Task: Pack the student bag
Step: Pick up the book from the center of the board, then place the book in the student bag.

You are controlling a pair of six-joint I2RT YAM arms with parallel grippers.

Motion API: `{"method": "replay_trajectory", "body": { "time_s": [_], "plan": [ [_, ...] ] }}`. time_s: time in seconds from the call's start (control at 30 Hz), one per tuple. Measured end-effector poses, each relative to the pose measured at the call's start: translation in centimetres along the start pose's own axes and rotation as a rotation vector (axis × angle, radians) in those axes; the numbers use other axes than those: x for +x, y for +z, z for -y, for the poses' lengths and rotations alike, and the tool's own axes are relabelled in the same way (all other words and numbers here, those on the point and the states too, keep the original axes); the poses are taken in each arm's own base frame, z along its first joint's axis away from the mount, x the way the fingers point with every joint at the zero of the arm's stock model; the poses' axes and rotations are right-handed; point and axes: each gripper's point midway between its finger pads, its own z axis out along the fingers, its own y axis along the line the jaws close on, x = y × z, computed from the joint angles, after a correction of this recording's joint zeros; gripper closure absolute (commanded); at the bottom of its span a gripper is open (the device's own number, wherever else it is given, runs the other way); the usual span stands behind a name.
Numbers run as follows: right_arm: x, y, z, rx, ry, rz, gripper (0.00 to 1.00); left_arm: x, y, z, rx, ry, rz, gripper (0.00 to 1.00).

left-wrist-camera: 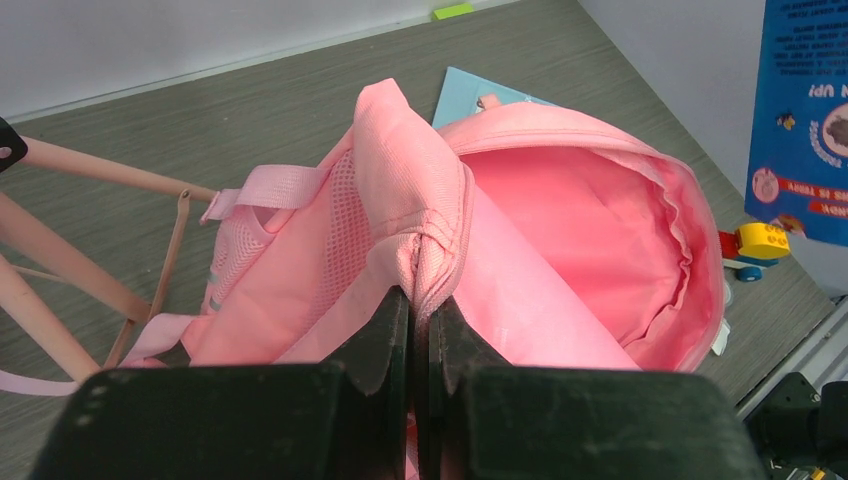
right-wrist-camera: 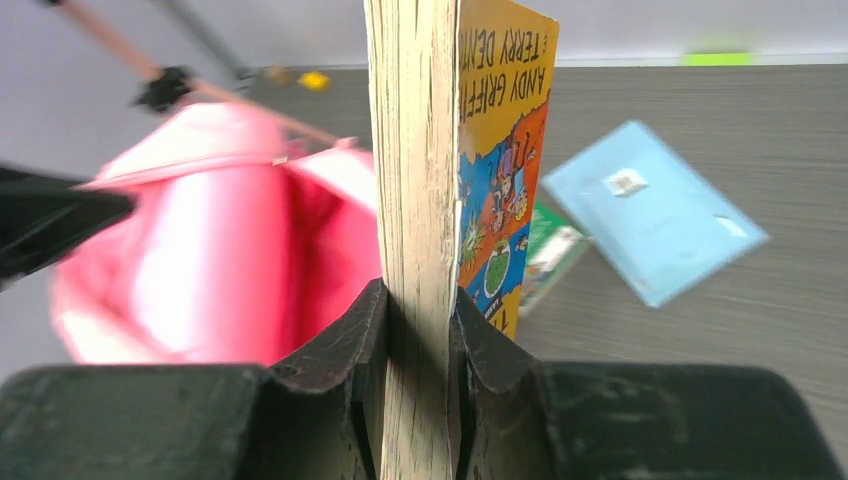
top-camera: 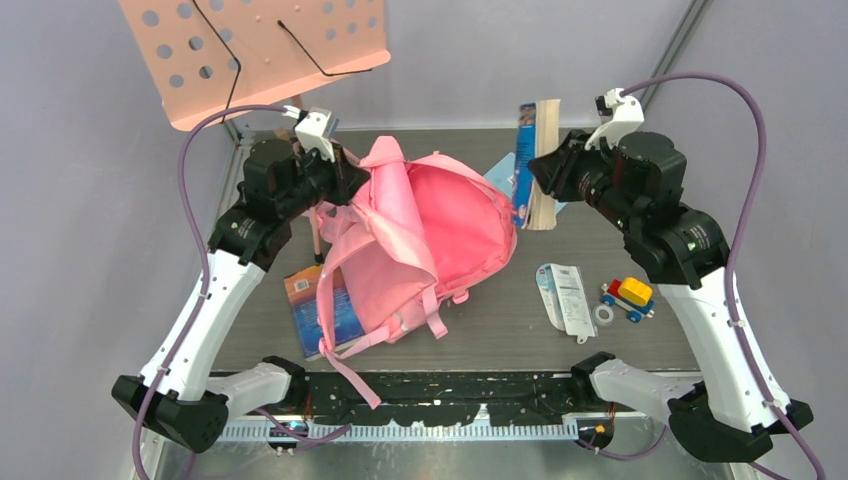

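One student bag [top-camera: 450,215], its rim pinched tight in the left claw [left-wrist-camera: 420,305]; right claw [right-wrist-camera: 420,300], at two o'clock, clamps one upright paperback [right-wrist-camera: 410,150]

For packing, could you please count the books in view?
4: a paperback in the right claw, an orange-blue book under the student bag, a light blue book and a green book beside it. Others may be hidden.

One bag [top-camera: 445,225], four books [top-camera: 322,305] [top-camera: 545,170] [top-camera: 500,175] [right-wrist-camera: 550,255], one toy [top-camera: 628,298]

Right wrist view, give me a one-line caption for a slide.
Right gripper clamps a paperback upright, page edges toward the camera, with the open pink backpack behind it to the left.
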Motion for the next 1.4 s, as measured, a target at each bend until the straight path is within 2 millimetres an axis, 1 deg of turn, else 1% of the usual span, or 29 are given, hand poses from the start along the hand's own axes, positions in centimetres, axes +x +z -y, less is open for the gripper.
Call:
{"method": "replay_trajectory", "body": {
  "time_s": [0.07,0.1,0.23,0.3,0.47,0.57,0.67,0.77,0.9,1.07,1.3,1.4],
  "plan": [
    [0.0,-0.4,-1.9,-0.099,0.023,-0.023,0.99,0.0,0.0,0.0,0.001,0.0,0.0,1.0],
    [0.4,-0.6,-3.1,-0.16,0.036,-0.046,0.99,0.0,0.0,0.0,0.002,0.0,0.0,1.0],
    [2.3,-0.5,-6.6,-0.334,0.081,-0.145,0.99,0.0,0.0,0.0,0.003,0.0,0.0,1.0],
    [3.5,-0.2,-7.9,-0.395,0.1,-0.192,0.99,0.0,0.0,0.0,0.002,-0.001,0.0,1.0],
    [6.7,1.0,-10.1,-0.491,0.143,-0.294,0.99,0.0,0.0,0.0,0.004,-0.001,0.0,1.0],
    [8.6,2.0,-10.9,-0.507,0.152,-0.338,0.99,0.0,0.0,-0.1,0.004,-0.001,0.0,1.0],
    [10.8,3.2,-11.1,-0.502,0.163,-0.381,0.99,0.0,0.0,0.0,0.004,-0.001,0.0,1.0],
    [13.1,4.3,-10.8,-0.478,0.181,-0.424,0.99,0.0,0.0,0.0,0.004,-0.001,0.0,1.0],
    [15.3,5.9,-10.2,-0.445,0.203,-0.446,0.99,0.0,0.0,0.0,0.007,0.0,-0.001,1.0],
    [16.6,7.8,-10.5,-0.434,0.235,-0.453,0.99,0.1,-0.1,0.0,0.008,0.007,-0.001,1.0],
    [17.6,8.8,-12.7,-0.485,0.266,-0.427,0.99,0.0,-0.2,-0.1,0.009,0.012,0.001,1.0],
    [18.6,9.5,-12.3,-0.453,0.261,-0.423,0.99,0.0,-0.2,-0.1,0.01,0.013,0.002,1.0]
  ]
}}
